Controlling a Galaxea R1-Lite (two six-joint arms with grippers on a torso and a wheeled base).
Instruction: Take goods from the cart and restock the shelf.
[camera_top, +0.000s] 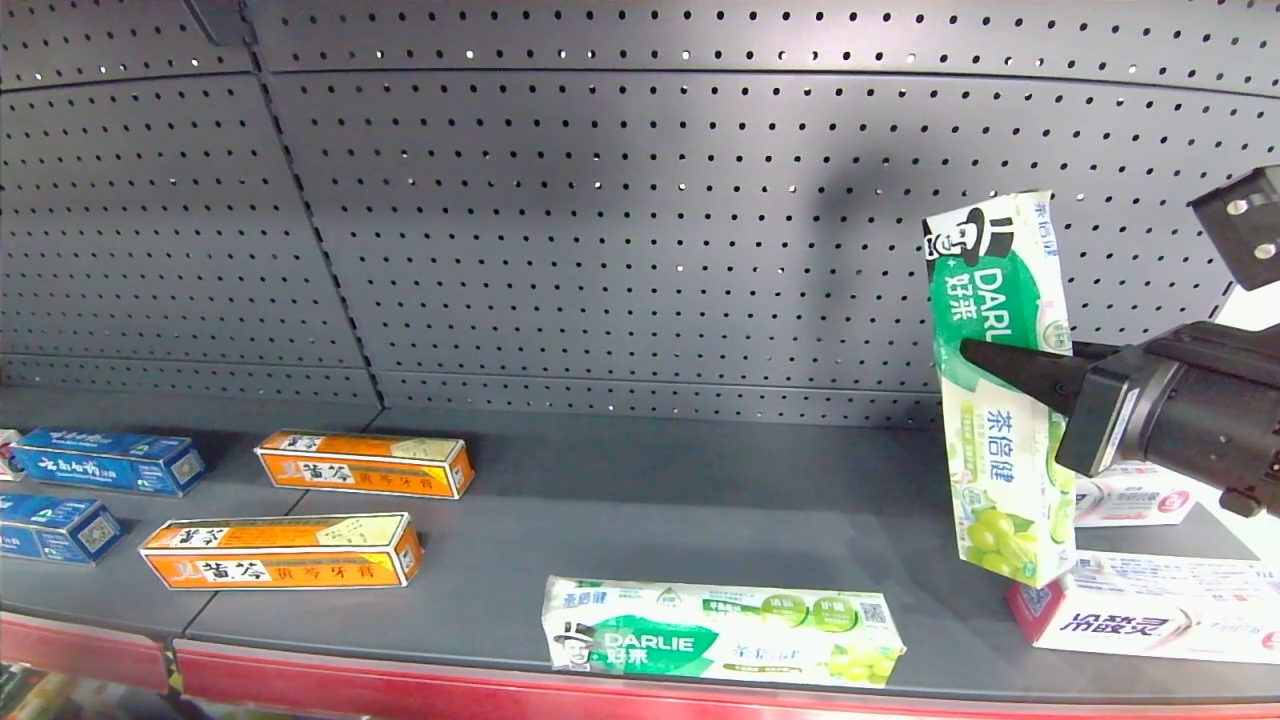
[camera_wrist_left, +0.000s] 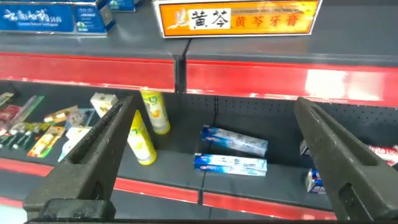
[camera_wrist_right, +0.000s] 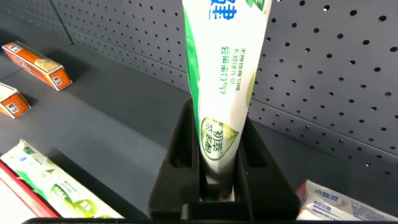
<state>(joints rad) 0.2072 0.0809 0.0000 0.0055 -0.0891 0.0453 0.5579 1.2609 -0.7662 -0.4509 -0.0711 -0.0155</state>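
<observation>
My right gripper (camera_top: 985, 360) is shut on a green-and-white toothpaste box (camera_top: 1000, 300), holding it upright above the right part of the grey shelf (camera_top: 650, 500). In the right wrist view the box (camera_wrist_right: 221, 74) rises from between the fingers (camera_wrist_right: 180, 146). A second box of the same kind (camera_top: 720, 632) lies flat along the shelf's front edge, left of and below the held one. My left gripper (camera_wrist_left: 214, 106) is open and holds nothing, in front of the lower shelf beneath the red edge strip (camera_wrist_left: 249, 78).
Two orange boxes (camera_top: 365, 463) (camera_top: 282, 550) and two blue boxes (camera_top: 110, 460) (camera_top: 55, 527) lie at the left. White-and-red boxes (camera_top: 1160, 610) (camera_top: 1135, 495) lie right below the held box. A pegboard wall (camera_top: 600, 230) backs the shelf. Yellow bottles (camera_wrist_left: 146, 127) stand on the lower shelf.
</observation>
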